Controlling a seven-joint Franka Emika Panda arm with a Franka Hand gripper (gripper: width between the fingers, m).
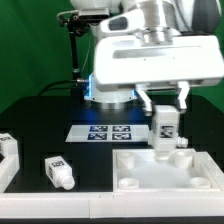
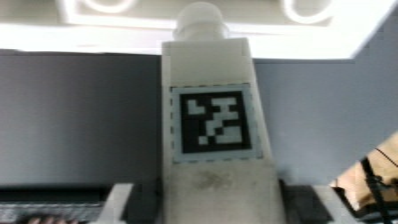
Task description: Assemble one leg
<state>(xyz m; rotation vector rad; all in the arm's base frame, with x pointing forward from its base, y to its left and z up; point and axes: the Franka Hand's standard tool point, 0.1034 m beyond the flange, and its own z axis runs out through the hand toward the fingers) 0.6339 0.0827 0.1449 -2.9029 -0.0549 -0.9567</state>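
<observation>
My gripper [image 1: 166, 108] is shut on a white leg [image 1: 165, 130] with a black-and-white tag. It holds the leg upright just above the back rim of the large white recessed panel [image 1: 165, 168], near its middle. In the wrist view the leg [image 2: 214, 120] fills the centre, its narrower end pointing away, with a grey finger [image 2: 128, 205] pressed against each side. Another leg [image 1: 59, 172] lies on the black table at the exterior view's left. A third [image 1: 8, 147] sits at the far left edge.
The marker board [image 1: 108, 132] lies flat on the table behind the panel. The arm's base with a blue light [image 1: 105, 95] stands behind it. A black stand [image 1: 72, 50] rises at the back. A white bracket edge [image 1: 5, 172] shows at the front left.
</observation>
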